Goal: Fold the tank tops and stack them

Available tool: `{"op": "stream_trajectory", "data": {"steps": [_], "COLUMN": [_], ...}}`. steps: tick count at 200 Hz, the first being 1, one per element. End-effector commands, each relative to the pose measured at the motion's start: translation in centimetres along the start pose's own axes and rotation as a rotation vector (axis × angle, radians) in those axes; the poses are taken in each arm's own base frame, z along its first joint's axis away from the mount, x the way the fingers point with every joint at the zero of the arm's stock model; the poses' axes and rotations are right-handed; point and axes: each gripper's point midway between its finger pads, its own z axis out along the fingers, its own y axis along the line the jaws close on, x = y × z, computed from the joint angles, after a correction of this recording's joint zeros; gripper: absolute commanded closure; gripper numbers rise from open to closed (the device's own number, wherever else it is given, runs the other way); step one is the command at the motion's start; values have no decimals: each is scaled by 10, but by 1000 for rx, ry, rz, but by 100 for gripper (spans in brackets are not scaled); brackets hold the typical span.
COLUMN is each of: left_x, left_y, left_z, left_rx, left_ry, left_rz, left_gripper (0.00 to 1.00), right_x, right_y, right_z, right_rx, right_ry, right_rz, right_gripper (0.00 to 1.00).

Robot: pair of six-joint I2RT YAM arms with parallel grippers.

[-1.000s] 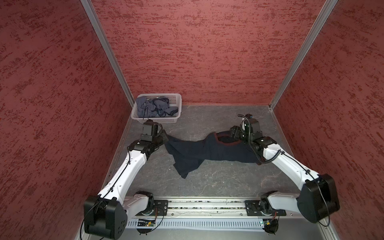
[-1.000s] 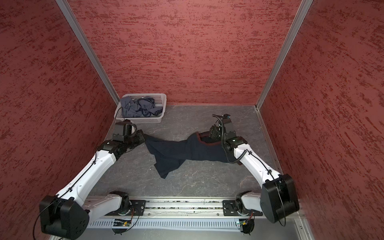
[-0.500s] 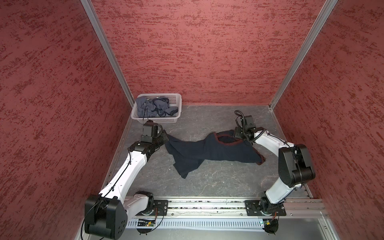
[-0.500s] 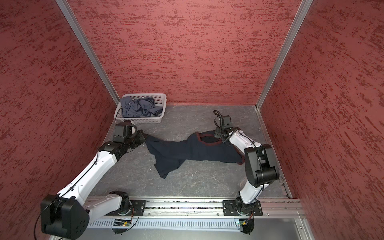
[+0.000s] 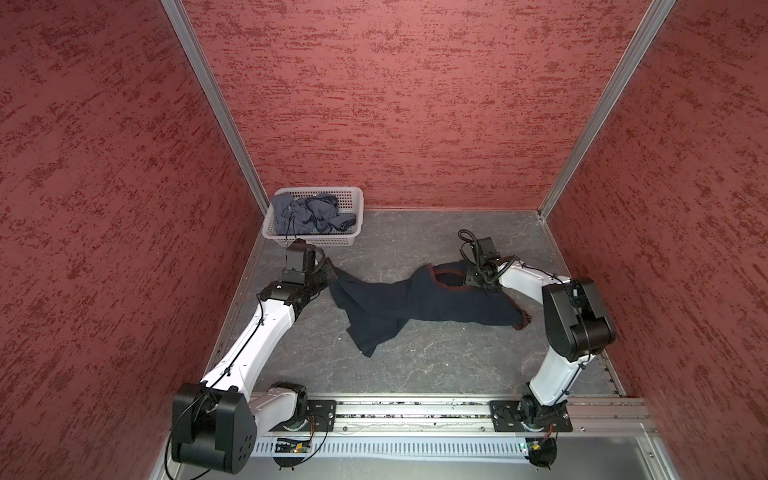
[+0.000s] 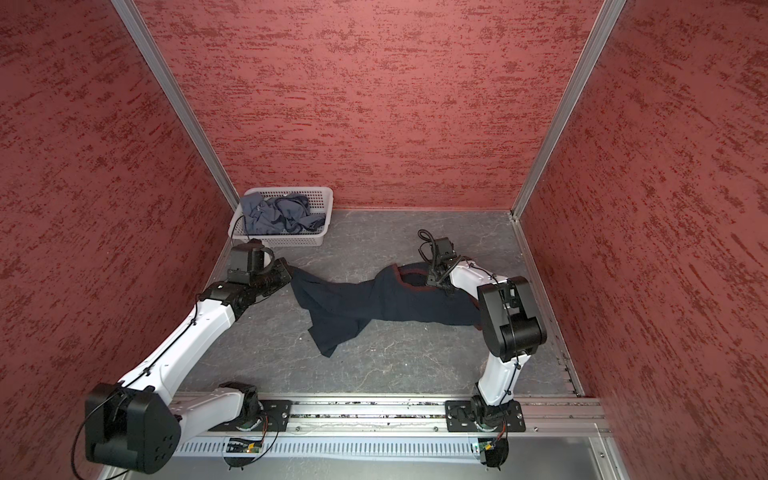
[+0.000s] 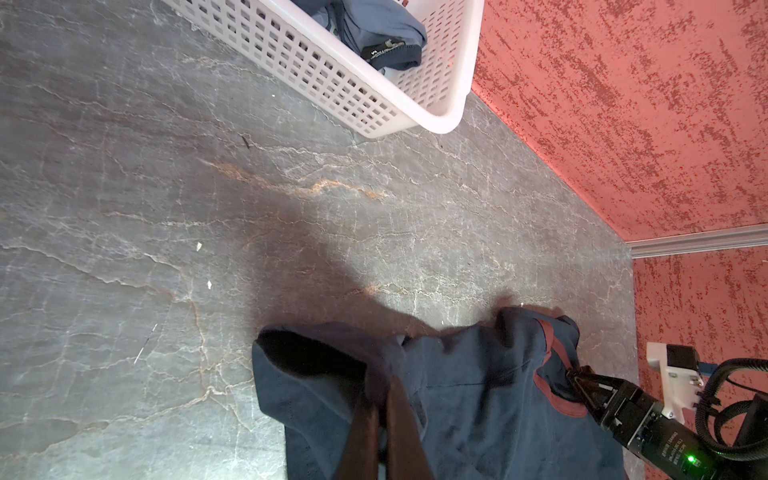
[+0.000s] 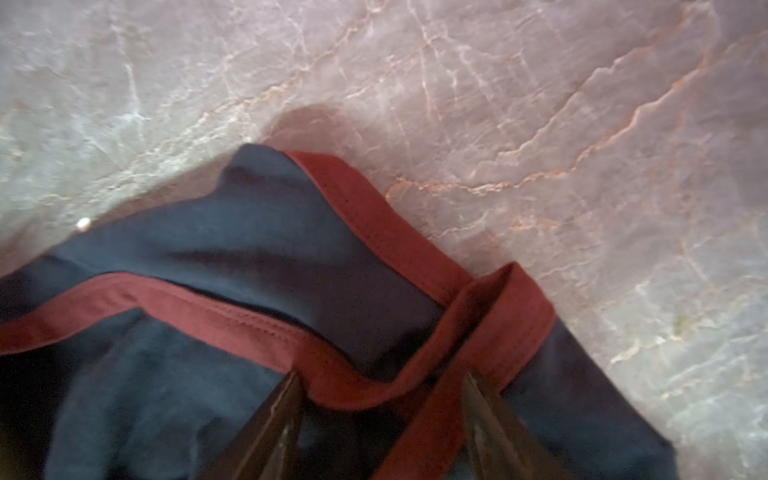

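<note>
Moved: right elbow (image 5: 577,320) has lowered.
Left pincer (image 5: 332,271): we see it clamping navy tank top (image 5: 436,299), which trails toward 4 o'clock.
Right pincer (image 8: 380,378): parted, straddling maroon trim (image 8: 232,319).

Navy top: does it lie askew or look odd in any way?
Yes. The navy top is not flat: it lies twisted and bunched across the table, with one loose corner trailing toward the front.

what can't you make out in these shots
- navy tank top: any print, buried in its own folds, every view.
- grey tank top: any lettering, too small in both top views; left wrist view crops it at the edge.
- right claw: contact with the maroon trim, right wrist view blurred.
</note>
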Motion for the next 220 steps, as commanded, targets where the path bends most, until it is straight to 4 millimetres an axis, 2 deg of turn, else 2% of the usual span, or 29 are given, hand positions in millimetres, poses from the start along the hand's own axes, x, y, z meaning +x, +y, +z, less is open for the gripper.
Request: {"op": "stream_trajectory", "data": {"steps": [1, 35, 103, 129, 146, 170, 189, 220], "left_x": [-3, -5, -3, -4, -4, -4, -4, -4], "left_y": [0, 2, 6, 6, 6, 5, 4, 4], "left_z": [2, 0, -1, -1, -2, -3, -3, -3], "left_rx": [11, 8, 3, 1, 5, 7, 8, 7], "left_ry": [-10, -18, -17, -21, -18, -19, -18, -15], "left_rz": [-4, -3, -5, -4, -6, -5, -5, -3], "left_gripper": [100, 100, 100, 100, 100, 100, 100, 100], "right_x": [-9, -17, -33, -38, -37, -33, -30, -36], "right_y": [-9, -16, -8, -8, -6, -5, -3, -2], "right_z": [3, 6, 6, 5, 8, 14, 17, 7], "right_rx": [82, 141, 120, 122, 112, 101, 83, 74], "right_ry": [-20, -42, -79, -93, -89, -78, -69, -86], "right_rz": [-18, -23, -29, -33, -35, -27, -20, -19], "right_gripper": [37, 42, 68, 75, 77, 74, 81, 92]}}
